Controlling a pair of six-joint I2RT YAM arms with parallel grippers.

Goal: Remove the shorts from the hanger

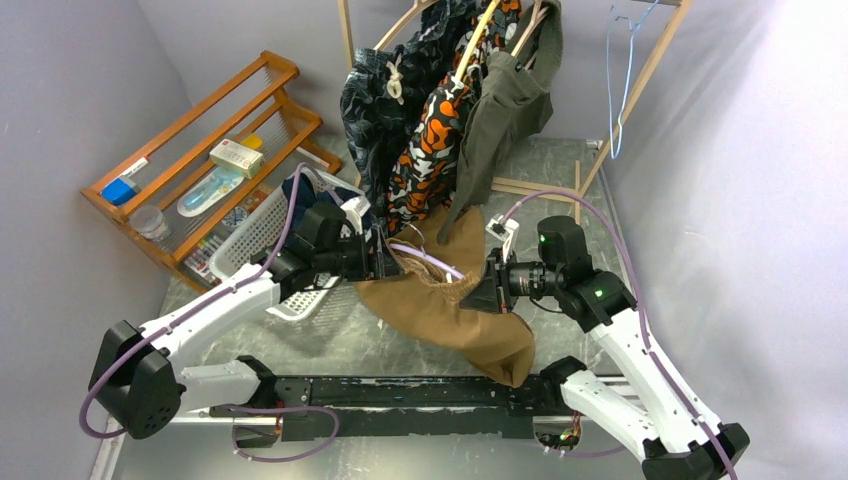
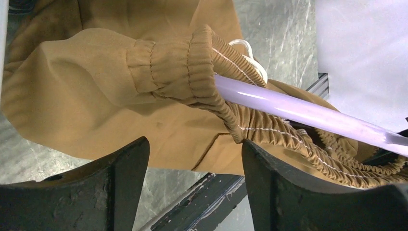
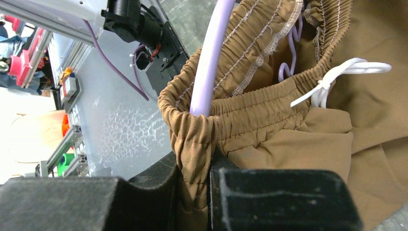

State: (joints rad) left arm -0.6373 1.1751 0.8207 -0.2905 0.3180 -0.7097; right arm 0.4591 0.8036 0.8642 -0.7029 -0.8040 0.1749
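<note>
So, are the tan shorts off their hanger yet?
Not yet: the hanger runs through the shorts' waistband in both wrist views.

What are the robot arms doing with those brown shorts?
They are taking the tan shorts off a purple hanger. The right gripper pinches the waistband at one end. The left gripper is open close to the other end and grips nothing. The hanger is not out of the waistband yet. More shorts hang on the wooden rack behind.
</note>
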